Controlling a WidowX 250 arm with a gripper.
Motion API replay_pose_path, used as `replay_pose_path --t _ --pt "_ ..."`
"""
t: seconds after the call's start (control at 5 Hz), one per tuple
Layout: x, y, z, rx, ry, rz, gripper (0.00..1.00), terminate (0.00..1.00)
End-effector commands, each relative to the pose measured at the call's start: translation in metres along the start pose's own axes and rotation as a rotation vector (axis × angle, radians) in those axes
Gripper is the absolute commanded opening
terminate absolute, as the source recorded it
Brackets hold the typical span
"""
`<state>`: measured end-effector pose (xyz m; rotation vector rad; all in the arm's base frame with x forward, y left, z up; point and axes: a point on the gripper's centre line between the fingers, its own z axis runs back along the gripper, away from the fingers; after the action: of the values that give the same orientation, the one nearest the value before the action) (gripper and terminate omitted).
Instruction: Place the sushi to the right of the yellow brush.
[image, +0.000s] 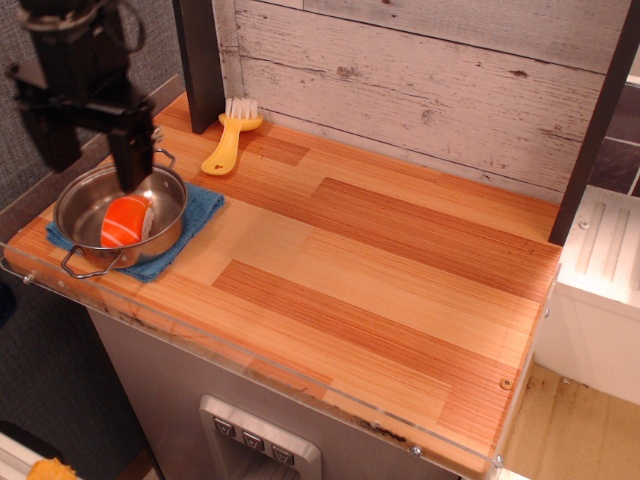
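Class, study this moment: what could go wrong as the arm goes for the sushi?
1. The sushi leans against the wall of the steel pot, so a finger of the open gripper might hit the rim.
2. The pot sits on a blue cloth and could slide or lift.
3. The yellow brush lies by the wall; placing could nudge it.

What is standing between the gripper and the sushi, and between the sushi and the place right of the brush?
Nothing visible blocks the open gripper, which hangs above the pot. The sushi lies inside the pot, so it must be lifted over the rim. The wood right of the brush looks bare.
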<state>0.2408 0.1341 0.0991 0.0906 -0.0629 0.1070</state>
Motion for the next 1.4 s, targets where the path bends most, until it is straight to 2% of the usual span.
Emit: replay_pose_path --t 0.0,0.6,1.2 --pt "0.005 0.023 -0.026 0.036 -0.039 0.103 1.00 0.00" --pt "0.012 0.021 -0.045 0.039 -0.033 0.123 1.00 0.00" --pt "0.017 0.015 -0.034 0.050 -0.078 0.121 1.00 0.00"
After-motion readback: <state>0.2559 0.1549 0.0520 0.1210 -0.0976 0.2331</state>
